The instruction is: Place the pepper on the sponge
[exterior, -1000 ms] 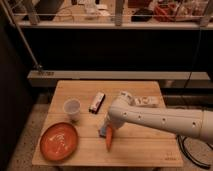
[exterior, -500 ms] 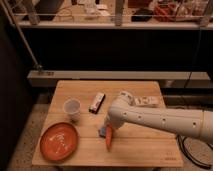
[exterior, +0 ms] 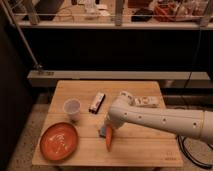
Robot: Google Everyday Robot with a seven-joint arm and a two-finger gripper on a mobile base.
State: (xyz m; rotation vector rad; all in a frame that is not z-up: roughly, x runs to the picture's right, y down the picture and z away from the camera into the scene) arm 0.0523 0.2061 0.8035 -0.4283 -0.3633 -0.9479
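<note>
Well off to the left of the hand (exterior: 108, 129), towards the front edge of the wooden worktop (exterior: 145, 150), sits a round orange plate (exterior: 42, 142). It is shallow and smooth, with pale streaks across its face that could be glare or a pattern. Nearer the hand, left of it and further back, stands a small pale cup (exterior: 73, 112). It is upright and round-mouthed, and from here its inside is only a dim hollow. Just behind the hand and slightly left lies a dark-and-white box (exterior: 97, 102), a slim rectangle flat on the wood and set at a slant.

Right at the hand's left side a scrap of the sponge (exterior: 102, 132) shows blue, most of it covered by the hand and arm. The hand is low over the middle of the worktop and, as far as I can make out, is clamped on the thick end of the pepper (exterior: 109, 141). The pepper is slim, orange-red and tapered, its point aimed at the front edge. It is just beside the visible bit of sponge; whether they touch I cannot tell.

To the right the smooth white arm (exterior: 160, 120) runs out past the picture's edge. Behind it a small whitish thing (exterior: 146, 101) lies half hidden.
</note>
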